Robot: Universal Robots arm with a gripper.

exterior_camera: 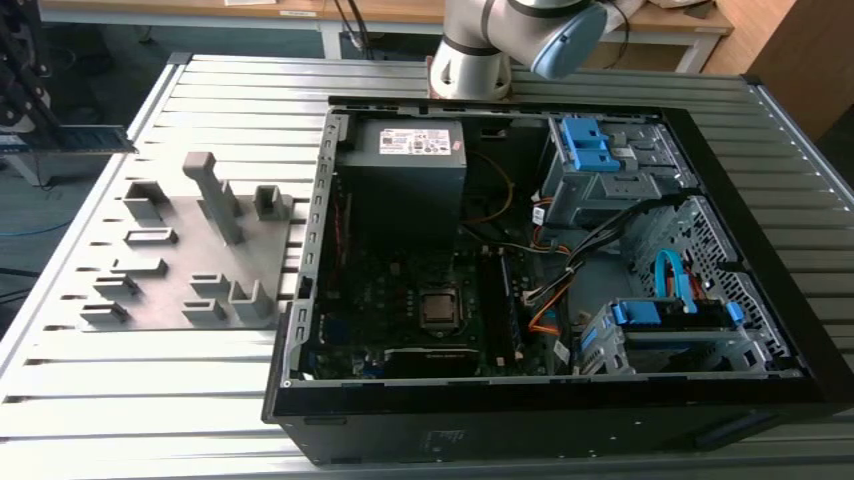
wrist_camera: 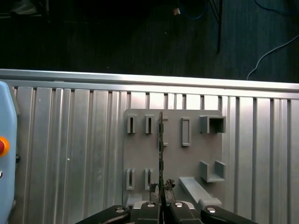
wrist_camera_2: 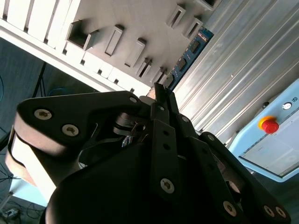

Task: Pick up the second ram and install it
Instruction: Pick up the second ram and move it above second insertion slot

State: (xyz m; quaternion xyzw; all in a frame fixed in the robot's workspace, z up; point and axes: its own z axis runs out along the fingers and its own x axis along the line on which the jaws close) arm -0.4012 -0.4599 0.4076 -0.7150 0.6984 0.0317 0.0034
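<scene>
The second ram is a thin dark board seen edge-on in the first wrist view, hanging over the grey holder plate. In the second wrist view the ram shows its green-blue face, reaching out from the fingertips. My gripper is shut near the middle of it, with both black fingers pressed together on the board. In the exterior view the holder plate lies on the slatted table at the exterior view's left, beside the open computer case with its motherboard.
Grey holder blocks stand up from the plate. The arm's base sits behind the case. Blue drive brackets and cables fill the case's right side. A pale blue box with a red button sits at the table's edge.
</scene>
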